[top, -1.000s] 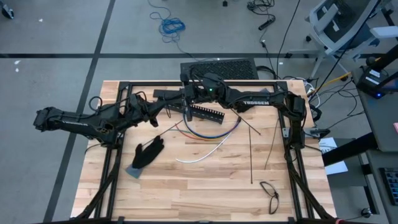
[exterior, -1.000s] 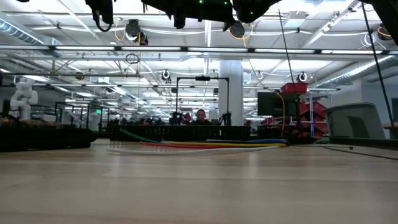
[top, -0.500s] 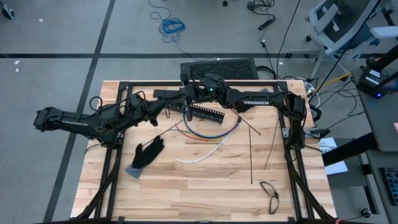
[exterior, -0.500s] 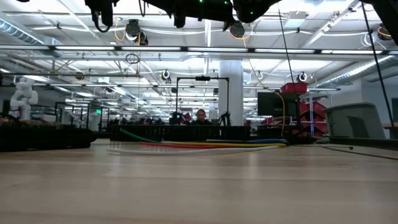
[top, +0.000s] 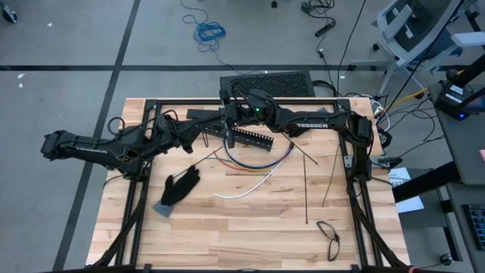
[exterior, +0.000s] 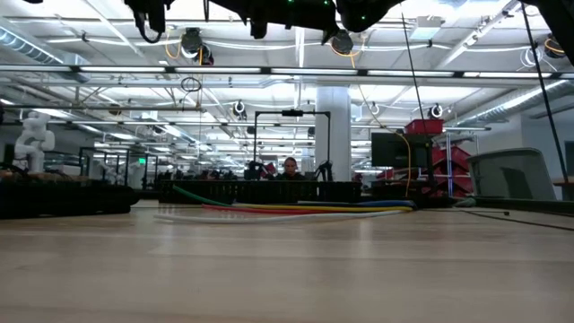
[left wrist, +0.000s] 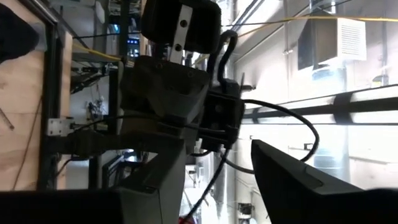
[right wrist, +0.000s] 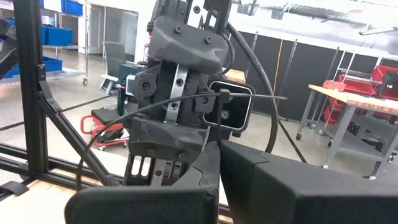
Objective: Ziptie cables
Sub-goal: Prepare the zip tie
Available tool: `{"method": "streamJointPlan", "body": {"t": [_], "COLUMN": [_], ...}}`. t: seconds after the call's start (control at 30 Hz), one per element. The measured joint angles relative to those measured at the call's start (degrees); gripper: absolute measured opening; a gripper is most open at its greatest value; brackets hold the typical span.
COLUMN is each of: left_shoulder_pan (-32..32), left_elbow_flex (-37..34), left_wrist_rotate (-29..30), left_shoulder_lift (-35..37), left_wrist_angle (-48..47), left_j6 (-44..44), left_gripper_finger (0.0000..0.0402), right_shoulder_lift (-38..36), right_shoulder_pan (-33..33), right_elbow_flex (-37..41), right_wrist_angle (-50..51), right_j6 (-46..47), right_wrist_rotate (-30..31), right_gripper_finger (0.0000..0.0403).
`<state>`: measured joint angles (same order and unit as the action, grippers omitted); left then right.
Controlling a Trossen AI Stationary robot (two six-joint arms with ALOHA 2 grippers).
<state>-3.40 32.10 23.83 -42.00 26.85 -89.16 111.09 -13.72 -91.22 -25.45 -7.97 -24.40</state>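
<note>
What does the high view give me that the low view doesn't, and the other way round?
Only the high view shows both grippers: the left gripper and the right gripper meet above the table's far edge, by the slotted bar's left end. It also shows the black glove, the loose black strips and the eyeglasses.

Only the low view shows the room behind, with a person beyond the table.

Both show the cables, lying flat on the wooden table in front of the slotted bar.
</note>
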Motion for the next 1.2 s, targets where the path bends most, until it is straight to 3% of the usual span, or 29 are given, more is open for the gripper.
{"method": "streamJointPlan", "body": {"t": [0.27,0.43,0.67,0.93,1.2], "left_shoulder_pan": [0.0,-0.02,-0.02,0.02,0.02], "left_elbow_flex": [0.0,0.31,0.39,0.42,0.42], "left_wrist_rotate": [-3.39,-5.17,-7.95,-7.28,-1.33], "left_shoulder_lift": [-0.02,0.45,0.12,-0.06,7.9], "left_wrist_angle": [8.96,8.52,-0.06,-5.48,-13.42], "left_j6": [5.65,5.94,5.48,8.75,11.99], "left_gripper_finger": [0.0183,0.0183,0.0183,0.0183,0.0183], "right_shoulder_lift": [-0.13,-0.13,-0.11,-0.07,-0.03], "right_shoulder_pan": [-0.17,-0.2,-0.33,-0.33,-0.7], "right_elbow_flex": [-0.09,-0.09,-0.07,-0.04,0.0], "right_wrist_angle": [0.86,2.37,2.34,2.2,2.16], "right_j6": [-0.07,-0.19,-0.2,-0.2,-0.2], "right_wrist_rotate": [0.06,0.31,0.31,0.28,0.02], "right_gripper_finger": [0.0,0.0,0.0,0.0,0.0]}}
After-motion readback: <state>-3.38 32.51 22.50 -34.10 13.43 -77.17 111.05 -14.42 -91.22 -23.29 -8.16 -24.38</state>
